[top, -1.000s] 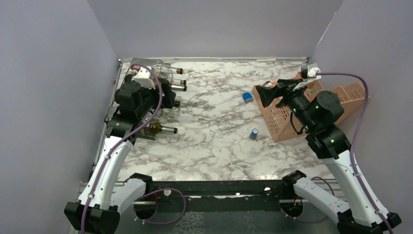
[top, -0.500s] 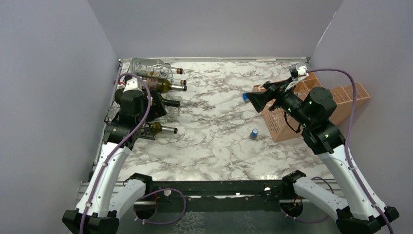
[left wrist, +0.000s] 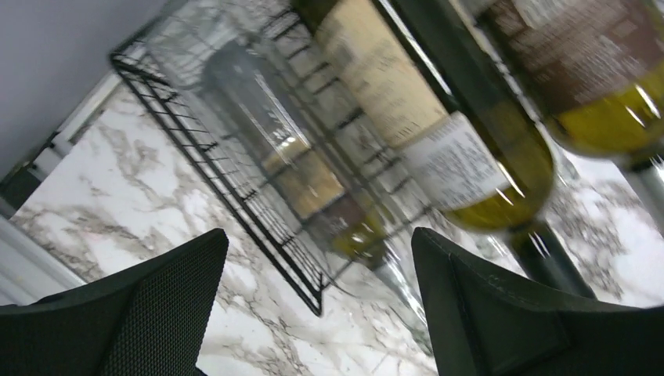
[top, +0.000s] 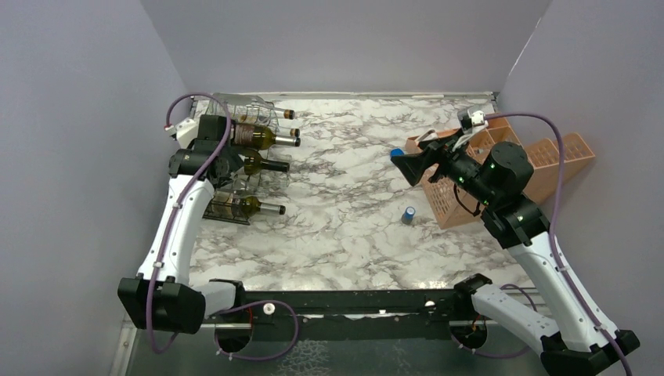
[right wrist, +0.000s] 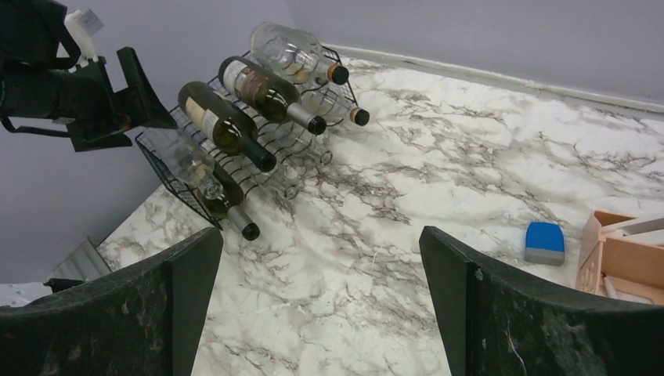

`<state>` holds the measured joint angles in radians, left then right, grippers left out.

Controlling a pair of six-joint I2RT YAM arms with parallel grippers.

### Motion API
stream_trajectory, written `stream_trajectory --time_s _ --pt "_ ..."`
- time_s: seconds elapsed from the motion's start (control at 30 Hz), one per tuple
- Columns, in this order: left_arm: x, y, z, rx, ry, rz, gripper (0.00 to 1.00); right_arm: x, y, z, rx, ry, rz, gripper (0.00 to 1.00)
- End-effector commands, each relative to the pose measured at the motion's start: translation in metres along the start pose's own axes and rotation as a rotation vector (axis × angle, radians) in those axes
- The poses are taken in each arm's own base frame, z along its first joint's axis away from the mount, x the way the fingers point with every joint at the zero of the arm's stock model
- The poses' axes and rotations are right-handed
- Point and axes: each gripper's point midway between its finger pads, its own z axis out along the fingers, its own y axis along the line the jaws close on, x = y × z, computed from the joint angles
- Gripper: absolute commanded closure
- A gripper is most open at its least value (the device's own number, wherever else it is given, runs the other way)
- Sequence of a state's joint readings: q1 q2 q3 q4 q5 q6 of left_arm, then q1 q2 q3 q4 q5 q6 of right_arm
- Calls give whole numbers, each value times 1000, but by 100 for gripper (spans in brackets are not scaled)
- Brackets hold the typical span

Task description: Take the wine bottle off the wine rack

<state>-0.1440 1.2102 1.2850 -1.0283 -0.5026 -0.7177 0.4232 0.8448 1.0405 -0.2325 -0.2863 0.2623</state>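
The left tool (left wrist: 321,309) gapes wide, empty, over the wine rack (left wrist: 227,188) — wine bottles (right wrist: 223,125) lie in it; right tool (right wrist: 321,301) wide, empty.

The wine rack (right wrist: 168,160) stands at the far-left corner of the surface (top: 344,227). Wine bottles (top: 257,137) lie on its tiers, necks toward the right. A compartment crate (top: 548,157) sits at the right edge, with a small cylinder (top: 409,214) and, behind that, a small block (right wrist: 543,241) just to its left.

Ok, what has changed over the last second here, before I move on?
The left pincer moved lower over the wine rack and slightly toward the left wall, open and empty, still covering part of the bottles. The right pincer, open, drifted slightly left. All bottles remain racked; nothing gripped.
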Motion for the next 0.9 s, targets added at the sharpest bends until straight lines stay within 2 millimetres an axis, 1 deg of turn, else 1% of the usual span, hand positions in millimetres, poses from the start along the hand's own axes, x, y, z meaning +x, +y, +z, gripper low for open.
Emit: stream_trajectory --time_s 0.0,0.03,0.1,0.2,0.27,0.33,0.43,0.53,0.77,0.87 --pt "-15 33 9 -116 9 -148 10 1 5 -3 -32 -14 4 1" --pt "-17 36 14 -117 18 -175 13 3 5 -3 -34 -13 3 1" --pt "-15 35 25 -93 58 -205 15 5 6 -3 -44 -11 3 1" --pt "-12 30 34 -82 98 -244 17 10 6 0 -56 1 6 1" --pt "-11 25 39 -69 115 -260 17 12 7 2 -64 11 7 1" --pt "-11 23 42 -70 123 -281 20 15 6 3 -65 19 10 1" --pt "-13 23 45 -79 116 -314 25 18 4 5 -62 24 8 1" --pt "-10 24 48 -88 126 -333 28 20 2 5 -53 21 3 1" --pt "8 35 52 -144 176 -409 27 18 -3 5 -29 10 -15 1" --pt "12 37 54 -158 190 -403 26 16 -2 5 -32 5 -16 1"
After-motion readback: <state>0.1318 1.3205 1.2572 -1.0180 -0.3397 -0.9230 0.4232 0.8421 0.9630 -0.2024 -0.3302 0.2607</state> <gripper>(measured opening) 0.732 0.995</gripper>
